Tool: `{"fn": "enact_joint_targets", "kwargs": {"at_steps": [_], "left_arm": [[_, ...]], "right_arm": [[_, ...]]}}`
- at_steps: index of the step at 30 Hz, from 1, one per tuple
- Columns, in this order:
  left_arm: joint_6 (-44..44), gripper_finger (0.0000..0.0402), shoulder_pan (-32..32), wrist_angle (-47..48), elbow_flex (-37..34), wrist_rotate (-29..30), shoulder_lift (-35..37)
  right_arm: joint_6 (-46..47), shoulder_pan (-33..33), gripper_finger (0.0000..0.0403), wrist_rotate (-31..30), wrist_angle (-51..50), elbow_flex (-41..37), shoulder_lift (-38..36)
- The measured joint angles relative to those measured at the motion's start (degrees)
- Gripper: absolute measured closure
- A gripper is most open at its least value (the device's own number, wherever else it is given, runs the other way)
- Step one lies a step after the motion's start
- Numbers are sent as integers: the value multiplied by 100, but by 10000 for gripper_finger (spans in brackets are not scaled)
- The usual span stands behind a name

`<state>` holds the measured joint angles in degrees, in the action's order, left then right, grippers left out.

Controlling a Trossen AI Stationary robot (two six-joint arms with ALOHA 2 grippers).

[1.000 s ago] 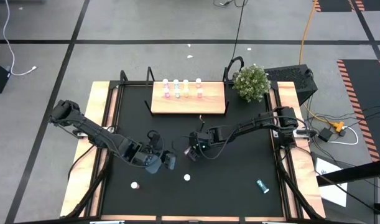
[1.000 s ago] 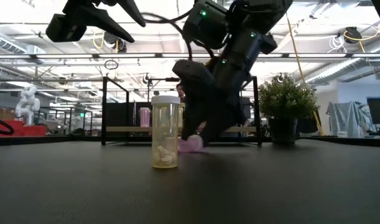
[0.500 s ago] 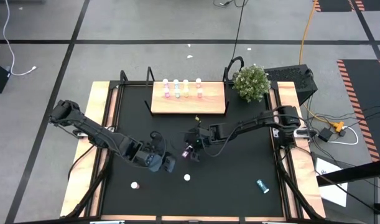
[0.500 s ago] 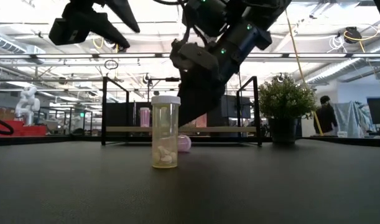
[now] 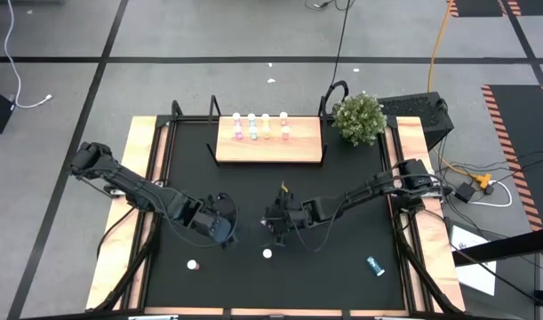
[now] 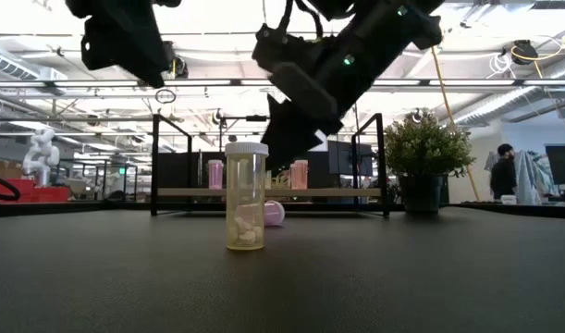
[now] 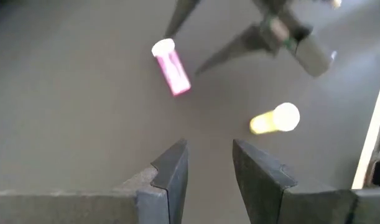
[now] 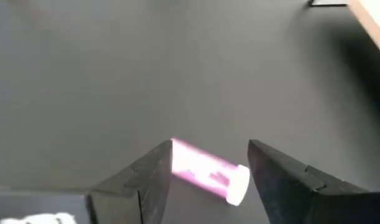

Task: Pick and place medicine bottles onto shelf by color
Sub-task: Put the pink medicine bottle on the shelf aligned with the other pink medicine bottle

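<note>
Pink bottle on its side on black tabletop, mid-table, between parted right gripper fingers, ungripped. Light, rigid, rolls; pinch across body. Left gripper parted, empty, nearby.

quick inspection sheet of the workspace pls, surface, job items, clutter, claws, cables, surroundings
surface: black tabletop with wooden side strips.
job's things: shelf at the far edge with bottles in a row; pink bottle lying on its side; yellow bottle upright; another white-capped bottle and a teal bottle near the front.
clutter: potted plant beside the shelf.
grippers: right claw open, straddling the pink bottle; left claw open, empty, above the table.
cables: orange cable and dark cables on the floor.
surroundings: a person far behind.
</note>
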<state>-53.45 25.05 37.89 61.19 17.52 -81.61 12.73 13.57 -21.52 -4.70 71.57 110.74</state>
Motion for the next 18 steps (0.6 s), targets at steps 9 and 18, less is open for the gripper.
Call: {"fn": "enact_joint_targets", "kwargs": {"at_steps": [9, 18], "left_arm": [[640, 275, -3, 695, 0, -210, -6], [557, 275, -62, 738, 0, -210, -6]], "right_arm": [[-900, -76, 200, 1098, 1478, 12, 85], [-1536, -582, 200, 2481, 975, 0, 449]]}}
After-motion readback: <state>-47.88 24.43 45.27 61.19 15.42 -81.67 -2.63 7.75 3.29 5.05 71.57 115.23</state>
